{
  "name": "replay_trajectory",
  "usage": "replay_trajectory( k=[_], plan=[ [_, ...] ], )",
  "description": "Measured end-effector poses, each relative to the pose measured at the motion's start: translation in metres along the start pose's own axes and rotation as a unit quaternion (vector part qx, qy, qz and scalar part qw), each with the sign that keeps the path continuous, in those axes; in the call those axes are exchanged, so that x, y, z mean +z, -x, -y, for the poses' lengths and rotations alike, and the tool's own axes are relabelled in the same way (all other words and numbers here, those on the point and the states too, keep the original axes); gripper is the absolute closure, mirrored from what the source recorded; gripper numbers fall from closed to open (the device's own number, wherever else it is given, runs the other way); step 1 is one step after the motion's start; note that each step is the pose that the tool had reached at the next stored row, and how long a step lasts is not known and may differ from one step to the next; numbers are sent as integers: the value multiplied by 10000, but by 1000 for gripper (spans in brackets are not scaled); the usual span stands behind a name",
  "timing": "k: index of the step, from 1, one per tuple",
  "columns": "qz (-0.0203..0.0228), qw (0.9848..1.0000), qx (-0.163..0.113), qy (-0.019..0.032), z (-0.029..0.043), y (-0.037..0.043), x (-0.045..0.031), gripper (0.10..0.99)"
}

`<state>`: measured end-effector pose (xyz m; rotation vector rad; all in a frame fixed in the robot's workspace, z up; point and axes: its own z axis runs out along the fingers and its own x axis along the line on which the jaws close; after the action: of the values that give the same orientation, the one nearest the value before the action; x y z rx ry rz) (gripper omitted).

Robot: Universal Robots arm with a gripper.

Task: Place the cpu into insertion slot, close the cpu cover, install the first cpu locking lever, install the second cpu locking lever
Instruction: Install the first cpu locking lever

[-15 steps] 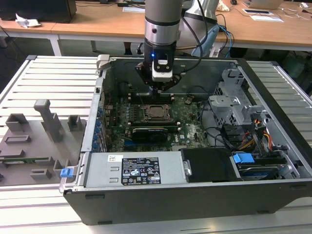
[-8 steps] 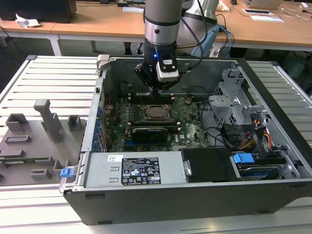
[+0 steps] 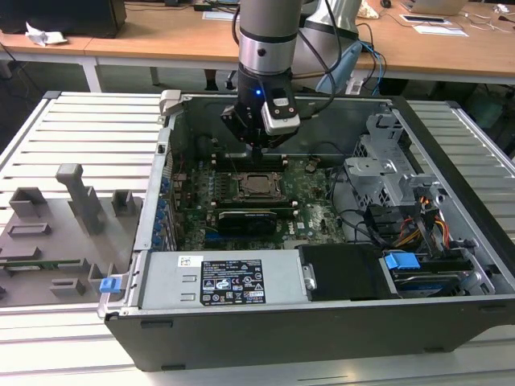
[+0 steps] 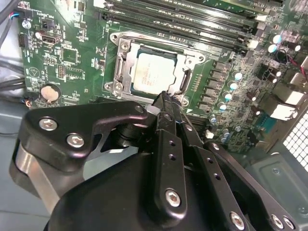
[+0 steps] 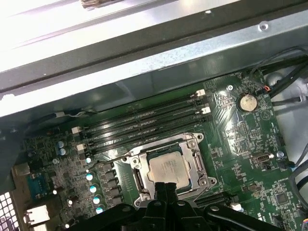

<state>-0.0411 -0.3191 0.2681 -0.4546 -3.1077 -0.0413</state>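
The black metal tool (image 4: pixel 163 97) covers the side of the thin dark-metal cpu cover (image 4: pixel 127 72) nearest it, along one edge of the flat silvery-grey square cpu (image 4: pixel 153 73); what lies beneath cannot be told. In the exterior view the silver arm (image 3: pixel 269 36) blocks the grey steel case wall (image 3: pixel 338 121) behind the cpu.
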Motion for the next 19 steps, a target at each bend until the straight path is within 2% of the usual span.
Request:
replay_trajectory(
  k=[10, 19],
  plan=[
    [-8, 9995, -318, -1, 0, 0, 0, 980],
    [-16, 9980, -634, -3, 0, 0, 0, 980]
  ],
)
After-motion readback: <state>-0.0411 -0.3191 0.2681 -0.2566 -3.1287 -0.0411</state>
